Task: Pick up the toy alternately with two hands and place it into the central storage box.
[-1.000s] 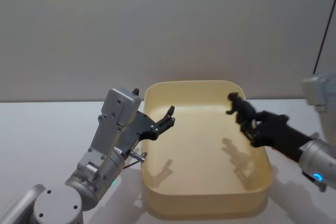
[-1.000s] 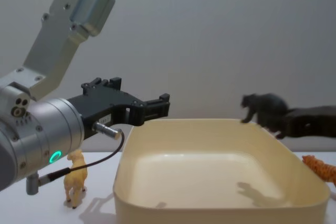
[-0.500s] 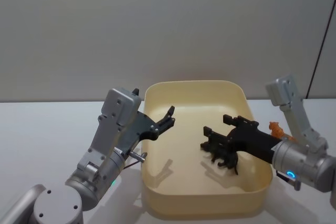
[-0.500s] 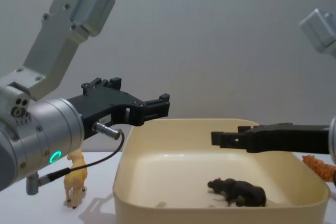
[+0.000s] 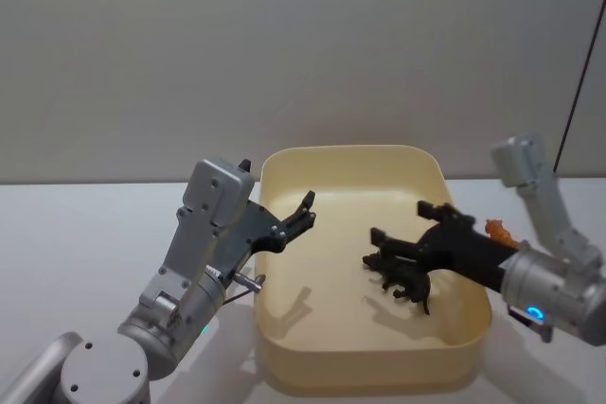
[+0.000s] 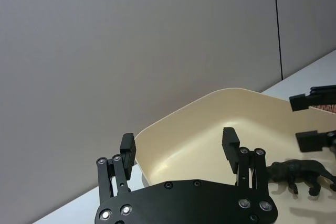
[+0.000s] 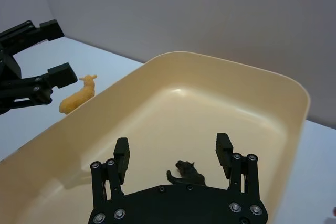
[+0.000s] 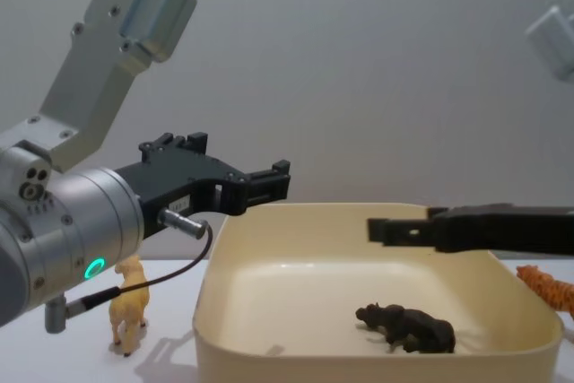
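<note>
Since a second ago, the cream storage box (image 5: 341,150) has received the dark brown toy animal (image 5: 402,281), now resting on its floor. Left gripper (image 5: 305,212) waits over the box's left rim, jaws apart and empty, likely due the next pick. Right gripper (image 5: 400,221) hovers above the toy, jaws wide, having let go. No writing is legible.

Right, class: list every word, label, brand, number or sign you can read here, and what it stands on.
None: no readable text on the storage box, the dark toy animal, the yellow toy animal, the left gripper or the right gripper.
</note>
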{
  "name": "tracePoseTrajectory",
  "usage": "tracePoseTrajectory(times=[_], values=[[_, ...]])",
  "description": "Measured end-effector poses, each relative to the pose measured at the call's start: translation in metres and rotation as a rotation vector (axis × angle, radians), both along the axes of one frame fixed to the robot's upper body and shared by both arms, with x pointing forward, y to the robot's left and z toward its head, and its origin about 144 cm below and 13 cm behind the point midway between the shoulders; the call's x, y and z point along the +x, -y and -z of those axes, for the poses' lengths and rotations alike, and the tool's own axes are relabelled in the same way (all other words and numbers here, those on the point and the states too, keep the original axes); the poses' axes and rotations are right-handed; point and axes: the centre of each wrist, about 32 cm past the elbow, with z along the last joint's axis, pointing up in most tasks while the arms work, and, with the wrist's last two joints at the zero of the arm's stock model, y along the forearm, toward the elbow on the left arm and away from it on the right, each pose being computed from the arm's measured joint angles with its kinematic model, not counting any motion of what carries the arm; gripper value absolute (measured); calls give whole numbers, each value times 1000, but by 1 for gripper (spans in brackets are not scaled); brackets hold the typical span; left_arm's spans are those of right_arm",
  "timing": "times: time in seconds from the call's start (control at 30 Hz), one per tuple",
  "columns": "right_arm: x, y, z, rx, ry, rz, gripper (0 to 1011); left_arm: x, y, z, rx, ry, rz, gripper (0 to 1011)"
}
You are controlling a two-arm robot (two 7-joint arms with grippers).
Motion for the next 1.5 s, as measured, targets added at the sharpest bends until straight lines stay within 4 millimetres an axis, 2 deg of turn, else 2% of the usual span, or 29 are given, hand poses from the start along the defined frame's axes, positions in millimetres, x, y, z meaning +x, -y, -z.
tracePoseTrajectory(times=[0.4, 0.73, 0.97, 1.27, 1.5], values=[[-30, 41, -3, 21, 4, 127, 1001, 0, 0, 0, 0, 0, 0, 1001], [-62, 77, 6, -6, -43, 234, 1001, 0, 0, 0, 0, 0, 0, 1001], [-74, 90, 12, -32, -64, 274, 1001, 0, 0, 0, 0, 0, 0, 1001], [-74, 98, 22, -66, -78, 303, 1001, 0, 0, 0, 0, 0, 0, 1001], [-60, 100, 33, -91, -81, 320, 1001, 0, 0, 0, 0, 0, 0, 1001]])
